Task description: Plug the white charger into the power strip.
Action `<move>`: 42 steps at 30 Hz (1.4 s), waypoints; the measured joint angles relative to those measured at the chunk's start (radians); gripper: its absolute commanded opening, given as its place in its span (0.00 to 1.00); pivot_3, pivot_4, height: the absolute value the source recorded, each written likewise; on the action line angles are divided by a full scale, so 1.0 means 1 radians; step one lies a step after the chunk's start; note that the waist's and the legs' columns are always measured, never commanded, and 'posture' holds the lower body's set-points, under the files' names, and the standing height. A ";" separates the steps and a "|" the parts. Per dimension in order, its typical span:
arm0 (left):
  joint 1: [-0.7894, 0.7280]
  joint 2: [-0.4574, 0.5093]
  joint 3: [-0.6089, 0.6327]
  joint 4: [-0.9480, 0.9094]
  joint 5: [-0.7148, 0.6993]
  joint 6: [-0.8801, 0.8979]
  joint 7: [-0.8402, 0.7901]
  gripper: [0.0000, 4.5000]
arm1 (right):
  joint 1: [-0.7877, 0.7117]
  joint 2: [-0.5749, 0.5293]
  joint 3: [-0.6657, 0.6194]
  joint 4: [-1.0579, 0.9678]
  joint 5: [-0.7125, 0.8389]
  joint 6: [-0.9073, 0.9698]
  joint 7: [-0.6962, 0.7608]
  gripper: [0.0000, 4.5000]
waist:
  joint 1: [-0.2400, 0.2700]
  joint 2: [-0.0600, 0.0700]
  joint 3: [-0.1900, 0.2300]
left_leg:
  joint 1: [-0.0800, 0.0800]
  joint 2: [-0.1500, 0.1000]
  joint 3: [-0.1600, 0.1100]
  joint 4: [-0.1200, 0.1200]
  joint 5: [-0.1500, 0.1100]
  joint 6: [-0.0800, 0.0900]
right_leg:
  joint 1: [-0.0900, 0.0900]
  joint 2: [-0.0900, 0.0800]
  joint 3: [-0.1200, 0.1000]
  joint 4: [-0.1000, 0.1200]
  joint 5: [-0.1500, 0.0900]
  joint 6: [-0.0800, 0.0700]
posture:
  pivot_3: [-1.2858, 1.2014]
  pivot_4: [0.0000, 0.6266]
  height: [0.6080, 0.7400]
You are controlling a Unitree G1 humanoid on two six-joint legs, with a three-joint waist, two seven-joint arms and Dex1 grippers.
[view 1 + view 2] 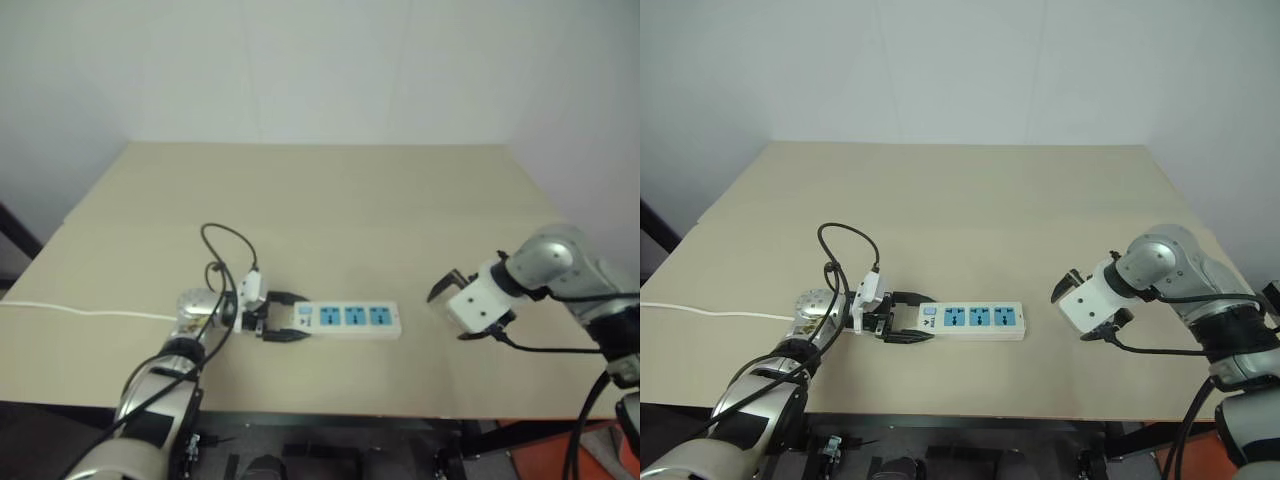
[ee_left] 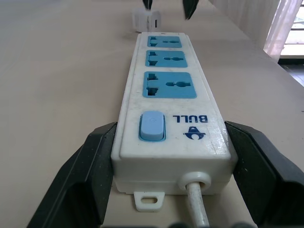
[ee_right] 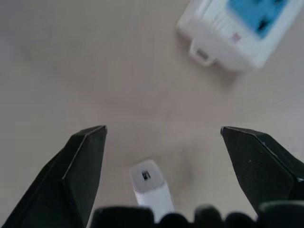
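Your power strip lies flat on the tabletop, near the front edge, long axis running left to right, three blue outlets facing up. Your left gripper is pinching the strip's switch end, one black finger on each long side of the housing, cord coming out between them toward the wrist. In the left wrist view the blue switch sits nearest the gripper, then the three outlets in a row. The white charger lies on the tabletop past the strip's far end, apart from it, not plugged in. Your right gripper hangs above the tabletop to the right of the strip, pointing steeply down, fingers spread wide and holding nothing. In the right wrist view the charger sits between the two spread fingers, low in the gap and close to the palm, not touched by either finger; the strip's free end shows off to one side, well apart from the charger. A thin white cord runs off the tabletop's left side.
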 measured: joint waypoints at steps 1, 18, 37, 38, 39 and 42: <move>0.002 0.004 -0.005 -0.006 -0.002 -0.001 0.000 0.72 | -0.028 0.017 0.021 0.054 -0.016 -0.051 0.000 1.00 | -0.001 0.000 0.000 | 0.000 0.000 0.000 0.000 0.000 0.000 | 0.000 0.000 0.000 0.001 0.000 0.000 | 0.52 0.24 1.00; 0.029 0.034 -0.034 -0.032 -0.049 -0.004 0.001 0.72 | -0.241 0.094 0.164 0.530 -0.296 -0.493 -0.196 1.00 | -0.024 0.001 0.000 | 0.004 0.000 0.000 0.000 0.000 0.000 | 0.002 0.000 0.001 0.004 0.000 -0.002 | 0.52 0.24 1.00; 0.031 0.035 -0.036 -0.026 -0.052 -0.005 0.001 0.72 | -0.344 0.149 0.247 0.652 -0.468 -0.655 -0.379 0.80 | -0.026 0.001 0.000 | 0.007 0.000 0.000 -0.001 0.000 0.000 | 0.004 0.000 0.001 0.004 0.000 -0.002 | 0.52 0.24 1.00; 0.031 0.035 -0.036 -0.026 -0.053 -0.005 0.001 0.72 | -0.347 0.149 0.251 0.657 -0.478 -0.659 -0.386 0.74 | -0.026 0.001 0.000 | 0.007 0.000 0.000 -0.001 0.000 0.000 | 0.004 0.000 0.001 0.004 0.000 -0.002 | 0.52 0.24 1.00; 0.031 0.035 -0.036 -0.026 -0.053 -0.005 0.001 0.72 | -0.349 0.149 0.254 0.662 -0.484 -0.662 -0.394 0.67 | -0.026 0.001 0.000 | 0.007 0.000 0.000 -0.001 0.000 0.000 | 0.004 0.000 0.001 0.004 0.000 -0.002 | 0.52 0.24 1.00; 0.032 0.035 -0.035 -0.026 -0.054 -0.005 0.001 0.72 | -0.355 0.152 0.257 0.675 -0.510 -0.670 -0.435 0.44 | -0.027 0.001 -0.001 | 0.007 0.000 0.000 -0.001 0.000 0.000 | 0.004 0.000 0.001 0.004 0.000 -0.002 | 0.52 0.24 1.00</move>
